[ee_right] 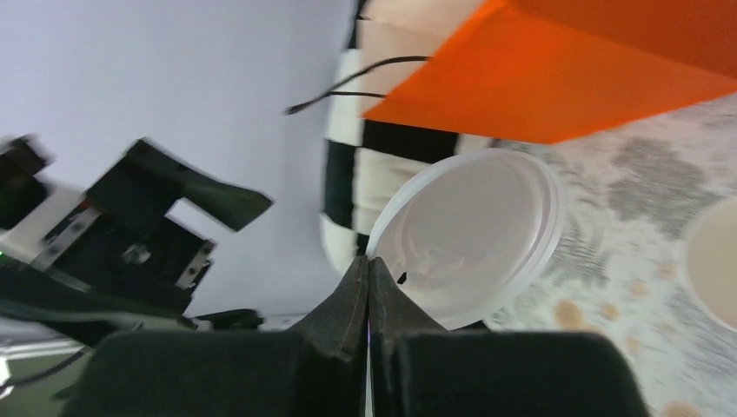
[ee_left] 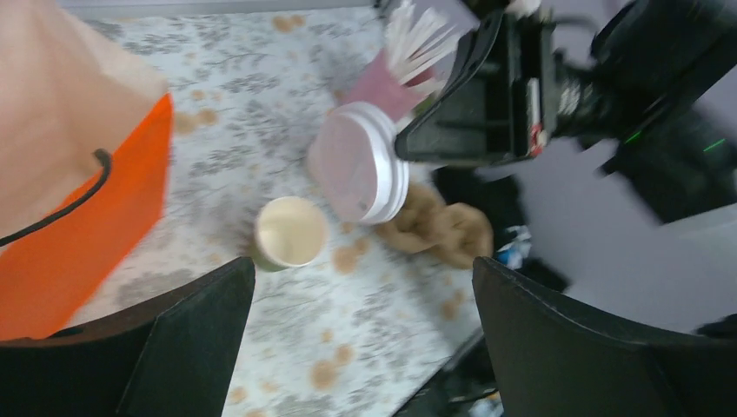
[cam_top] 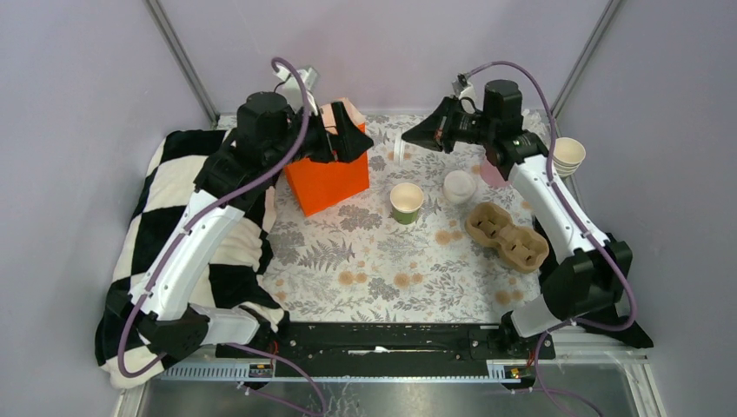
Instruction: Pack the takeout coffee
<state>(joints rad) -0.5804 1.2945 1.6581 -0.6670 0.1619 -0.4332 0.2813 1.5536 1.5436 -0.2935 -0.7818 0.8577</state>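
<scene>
Cup point(cam_top: 406, 201) of green paper stands lidless mid-counter point(cam_top: 382, 278), near the pulp carrier point(cam_top: 507, 234). Right arm's fingers point(ee_right: 343, 304), pinched together on the rim of a white lid point(ee_right: 469, 226), hold it on edge beyond the cup. Passing the lid to the left hand looks to be next, then capping, which calls for levelling and centring the lid. Left fingers point(ee_left: 191, 347) gape, empty. What the cup contains cannot be made out.

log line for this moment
right gripper shut on white lid | left gripper open near orange bag | green cup lidless on table, apart from carrier

Lidless cup point(cam_top: 406, 201) and lid stack point(cam_top: 459, 186) crowd the gap between orange box point(cam_top: 328, 181) and carrier point(cam_top: 507, 234).
</scene>
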